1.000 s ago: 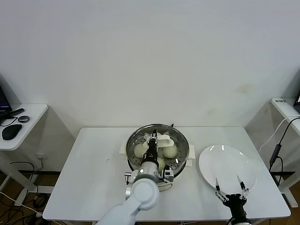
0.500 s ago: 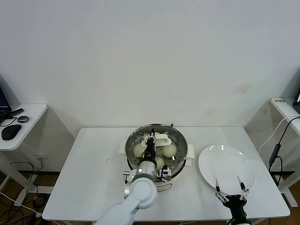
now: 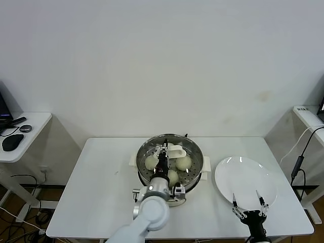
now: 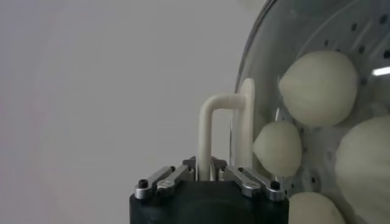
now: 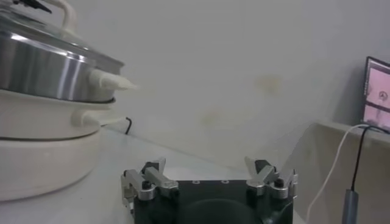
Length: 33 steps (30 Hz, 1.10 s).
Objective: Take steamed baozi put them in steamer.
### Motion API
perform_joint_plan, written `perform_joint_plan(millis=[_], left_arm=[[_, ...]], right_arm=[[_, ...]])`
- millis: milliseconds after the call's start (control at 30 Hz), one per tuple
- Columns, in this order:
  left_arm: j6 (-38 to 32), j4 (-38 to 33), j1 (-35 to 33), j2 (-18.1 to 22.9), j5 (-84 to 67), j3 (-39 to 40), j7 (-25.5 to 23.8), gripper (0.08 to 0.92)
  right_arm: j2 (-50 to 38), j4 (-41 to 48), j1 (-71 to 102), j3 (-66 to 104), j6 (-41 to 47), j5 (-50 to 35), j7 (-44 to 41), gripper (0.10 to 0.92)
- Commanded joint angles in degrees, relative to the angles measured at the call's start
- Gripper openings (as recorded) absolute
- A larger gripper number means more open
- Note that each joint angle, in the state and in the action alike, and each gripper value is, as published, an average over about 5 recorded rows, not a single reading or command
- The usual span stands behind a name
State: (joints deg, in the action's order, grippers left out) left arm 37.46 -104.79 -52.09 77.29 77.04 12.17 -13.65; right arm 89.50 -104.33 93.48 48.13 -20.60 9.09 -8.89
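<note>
head view: from my head, down on worktop (image 3: 101, 192).
wrist views: close, level; both share the steamer (image 5: 42, 67).

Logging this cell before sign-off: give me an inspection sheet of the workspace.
Surface: white rectangular table, one flat level.
Job's things: cream-white round baozi lie inside the shiny steel steamer; a round glass lid with white handle sits on it.
Clutter: white round plate, nothing on it.
Grippers: left gripper at the lid handle, fingers flanking it; right gripper open, above the plate's near edge.
Cables: black cable hanging at right.
Surroundings: plain white wall; side desk at left.
</note>
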Motion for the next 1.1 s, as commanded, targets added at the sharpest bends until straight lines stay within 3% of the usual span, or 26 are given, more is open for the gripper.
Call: perform_joint_plan(millis=[33,233,300,433,500,633,733,900,1100], left_arm=[[-1.2,-12.6,-7.7,-2.5,-14.9,-1.8,6.5,0.413],[-3.7,-27.3,-20.7,-7.7,-42.4,-10.5,13.8,0.586],[-10.1,-30.2,-27.3,-8.6,-54.8,-16.0,16.7,0.638],[-29.6,-32.5,-41.2,-7.9,-73.4,-29.2,24.1,0.755],[-35.1,-33.2,-47.1,-7.2,-80.3,-34.9,26.7,0.793],[-43.4,-33.5,-57.7,-6.3,-91.5,-41.2,25.3,0.821],[-48.1,-32.2,-62.0,-5.2,-94.1,-42.5,24.2,0.822],[-49.4,-25.8,-63.0,-3.7,-99.8,-43.1,21.6,0.823],[-49.4,-19.1,-60.8,-2.3,-103.4,-45.7,17.9,0.823]], right_arm=[[-0.1,-0.2,0.2,0.2,0.0,-0.1,-0.1,0.823],[-0.2,-0.1,0.3,0.2,0.1,-0.1,-0.2,0.823],[-0.3,-0.1,0.2,0.1,0.2,-0.2,-0.3,0.823],[-0.6,-0.4,0.3,-0.3,0.5,-0.9,-0.4,0.823],[-1.1,-0.7,0.5,-0.6,1.0,-2.0,-0.5,0.823],[-4.7,-3.0,2.9,-2.8,4.2,-7.4,-0.3,0.823],[-9.7,-6.7,6.6,-5.6,8.6,-14.1,-0.1,0.823],[-15.4,-9.7,10.6,-7.6,13.5,-20.4,0.6,0.823],[-16.5,-11.9,11.4,-8.4,16.4,-22.0,0.8,0.823]])
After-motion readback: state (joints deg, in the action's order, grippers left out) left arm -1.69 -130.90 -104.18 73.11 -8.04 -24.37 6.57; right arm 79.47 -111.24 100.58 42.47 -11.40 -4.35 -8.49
